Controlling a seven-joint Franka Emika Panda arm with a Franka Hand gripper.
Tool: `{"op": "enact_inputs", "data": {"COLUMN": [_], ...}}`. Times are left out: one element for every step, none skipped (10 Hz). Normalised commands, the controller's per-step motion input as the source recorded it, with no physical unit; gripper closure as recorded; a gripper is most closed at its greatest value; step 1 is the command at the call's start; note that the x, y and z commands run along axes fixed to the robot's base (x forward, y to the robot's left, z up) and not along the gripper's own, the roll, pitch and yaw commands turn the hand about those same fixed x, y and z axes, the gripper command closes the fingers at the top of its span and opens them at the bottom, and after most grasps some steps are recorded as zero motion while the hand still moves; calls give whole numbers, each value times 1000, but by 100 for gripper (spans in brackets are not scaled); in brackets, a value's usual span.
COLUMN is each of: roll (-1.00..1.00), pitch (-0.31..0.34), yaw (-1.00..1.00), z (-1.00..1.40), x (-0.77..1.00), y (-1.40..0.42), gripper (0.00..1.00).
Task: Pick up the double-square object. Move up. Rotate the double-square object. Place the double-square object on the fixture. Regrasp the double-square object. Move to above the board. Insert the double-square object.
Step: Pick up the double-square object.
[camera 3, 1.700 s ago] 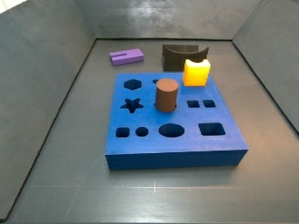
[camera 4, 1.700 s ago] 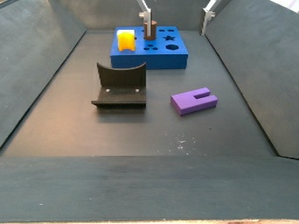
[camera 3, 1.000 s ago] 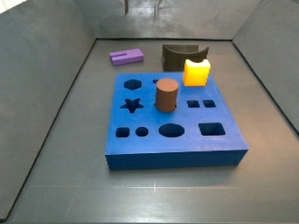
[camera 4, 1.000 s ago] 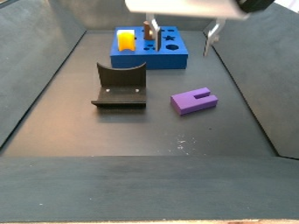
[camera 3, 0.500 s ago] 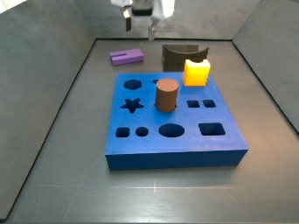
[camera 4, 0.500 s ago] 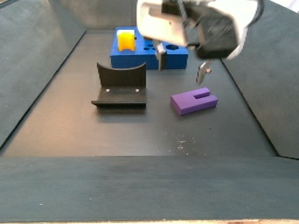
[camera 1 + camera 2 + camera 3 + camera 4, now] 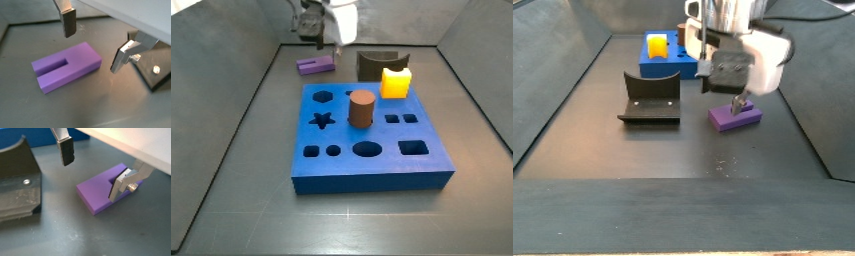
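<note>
The double-square object (image 7: pixel 67 67) is a small purple block with a slot, lying flat on the dark floor. My gripper (image 7: pixel 95 42) hangs open just above it, and nothing is held. In the second wrist view one finger (image 7: pixel 65 150) stands clear of the block (image 7: pixel 100 189) and the other finger (image 7: pixel 120 185) is over its edge. In both side views the gripper (image 7: pixel 322 45) is low over the purple block (image 7: pixel 317 66), with the dark fixture (image 7: pixel 378 63) close beside. The blue board (image 7: pixel 432 165) lies nearer the middle. The gripper (image 7: pixel 727 97) partly hides the block (image 7: pixel 736 118).
A yellow block (image 7: pixel 396 82) and a brown cylinder (image 7: pixel 361 108) stand in the board. The fixture (image 7: pixel 651 98) sits on the floor beside the purple block. Grey walls slope up around the floor. The board (image 7: pixel 700 68) lies behind the gripper.
The gripper has come down from above the scene to just over the purple block, still open. The block, board and fixture have not moved.
</note>
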Motion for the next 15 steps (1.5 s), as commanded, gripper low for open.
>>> {"op": "enact_inputs", "data": {"roll": [-393, -320, -114, 0, -147, -300, -404, -423, -483, -487, -394, -184, 0, 29, -19], "pitch": [100, 173, 237, 170, 350, 363, 244, 110, -94, -230, -269, -189, -14, 9, -71], "yaw": [-623, -571, -477, -414, -443, -371, -351, -320, -26, 74, 217, 263, 197, 154, 23], "z": [63, 180, 0, -40, 0, -49, -100, -80, -40, -51, -103, -146, -69, -166, -437], "x": [220, 360, 414, 280, 286, 163, 0, -209, -483, -394, -294, -109, 11, 140, 0], "y": [0, 0, 226, 94, 103, 109, 166, 186, 257, 286, 134, 0, -231, -254, 0], "gripper": [0, 0, 0, 0, 0, 0, 0, 0, 0, 0, 0, 0, 0, 0, 0]}}
